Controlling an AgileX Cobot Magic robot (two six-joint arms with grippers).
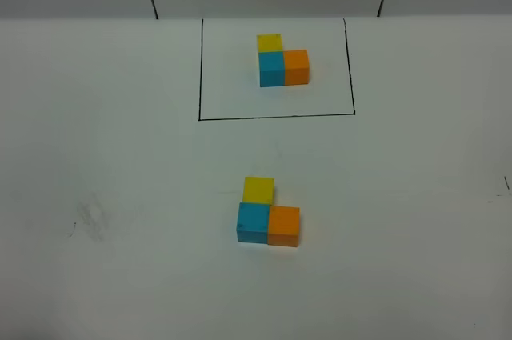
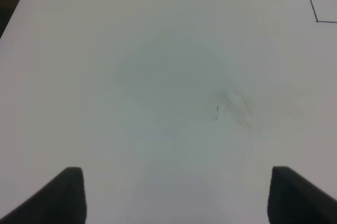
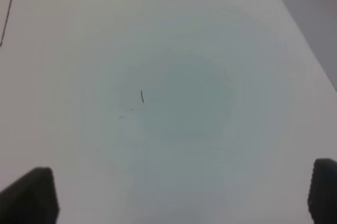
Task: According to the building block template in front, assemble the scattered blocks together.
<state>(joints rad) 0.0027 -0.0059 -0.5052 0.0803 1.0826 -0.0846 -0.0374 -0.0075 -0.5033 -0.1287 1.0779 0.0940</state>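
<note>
The building block template (image 1: 282, 64) sits at the upper centre of the high view, inside a black rectangle (image 1: 276, 118) drawn on the white worktop (image 1: 120, 196). At lower centre the scattered blocks (image 1: 260, 212) lie together in the same L. The yellow cube (image 1: 258, 189) is just above the sky-blue cube (image 1: 251, 225) in the frame, and the orange cube (image 1: 284, 226) touches its right side. The left claw (image 2: 179, 195) and the right claw (image 3: 176, 192) each hang over bare worktop, fingers spread wide and holding nothing.

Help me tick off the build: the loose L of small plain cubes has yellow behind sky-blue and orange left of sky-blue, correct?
Not quite. The exterior high view shows the small orange cube on the right of the small sky-blue cube, not the left. The small yellow cube is behind it.
</note>
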